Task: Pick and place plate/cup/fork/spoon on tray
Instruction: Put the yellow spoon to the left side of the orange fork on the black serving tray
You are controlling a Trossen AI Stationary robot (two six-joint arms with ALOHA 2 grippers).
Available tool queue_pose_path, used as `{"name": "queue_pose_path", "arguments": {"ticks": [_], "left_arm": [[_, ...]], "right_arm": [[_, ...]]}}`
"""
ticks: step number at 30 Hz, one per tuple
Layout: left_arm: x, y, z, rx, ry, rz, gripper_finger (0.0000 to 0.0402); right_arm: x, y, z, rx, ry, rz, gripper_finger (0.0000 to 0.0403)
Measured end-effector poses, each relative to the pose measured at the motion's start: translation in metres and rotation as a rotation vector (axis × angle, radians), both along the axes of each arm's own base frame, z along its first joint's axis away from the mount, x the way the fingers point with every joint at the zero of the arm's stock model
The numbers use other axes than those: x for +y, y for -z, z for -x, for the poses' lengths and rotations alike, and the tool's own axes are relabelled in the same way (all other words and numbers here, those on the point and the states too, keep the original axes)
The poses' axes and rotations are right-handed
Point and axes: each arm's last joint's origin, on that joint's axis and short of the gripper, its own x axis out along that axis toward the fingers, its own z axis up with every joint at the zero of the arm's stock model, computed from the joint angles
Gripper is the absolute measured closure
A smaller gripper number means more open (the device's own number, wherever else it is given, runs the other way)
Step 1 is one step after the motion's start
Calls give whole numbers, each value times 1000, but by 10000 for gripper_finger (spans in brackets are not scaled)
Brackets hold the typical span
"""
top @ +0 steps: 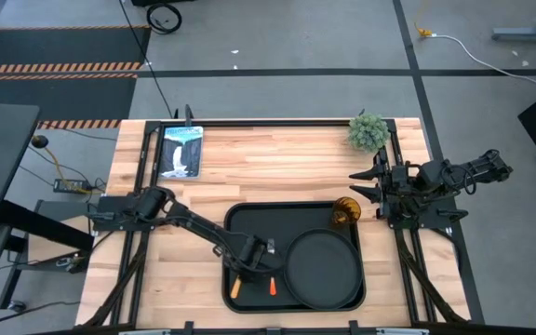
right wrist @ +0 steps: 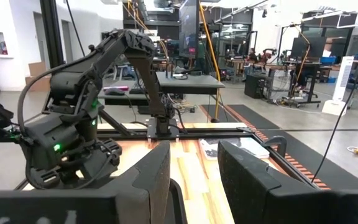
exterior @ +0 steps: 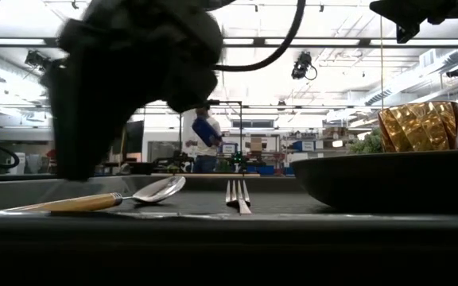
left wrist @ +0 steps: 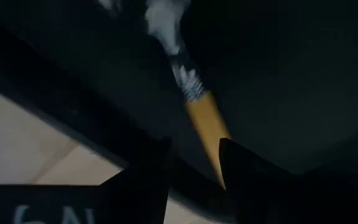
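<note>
The black tray (top: 249, 216) lies at the table's near middle. On it are the round black plate (top: 322, 268) at the right, the amber cup (top: 346, 210) upright in the far right corner, and the spoon (exterior: 110, 199) and the fork (exterior: 237, 195) lying flat at the left. My left gripper (top: 254, 261) is open above the tray's left part, over an orange-handled utensil (left wrist: 207, 124) whose handle runs between its fingers; in the low view it hangs clear above the spoon. My right gripper (top: 363, 183) is open and empty at the table's right edge.
A small green plant (top: 368, 131) stands at the far right corner of the table and a picture card (top: 180, 151) lies at the far left. Bare wood shows left and far of the tray. A person stands in the room far behind the table.
</note>
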Motion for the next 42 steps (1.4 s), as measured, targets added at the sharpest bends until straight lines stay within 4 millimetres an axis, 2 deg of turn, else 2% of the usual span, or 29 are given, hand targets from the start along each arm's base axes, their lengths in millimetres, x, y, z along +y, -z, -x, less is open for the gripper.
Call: {"name": "queue_pose_path", "arguments": {"ticks": [8,16,25,42], "left_arm": [[-9,1,3,-21,67,-10,277],[-15,17,1,8,112,26,295],[-17,16,-5,-53,125,43,315],[-10,15,-17,-124,-29,3,338]], "right_arm": [[0,-1,0,-9,-2,-3,261],[1,-1,0,-13,-21,-3,261],[1,-2,0,-16,-21,-4,261],[1,-2,0,-16,-21,-4,261]]}}
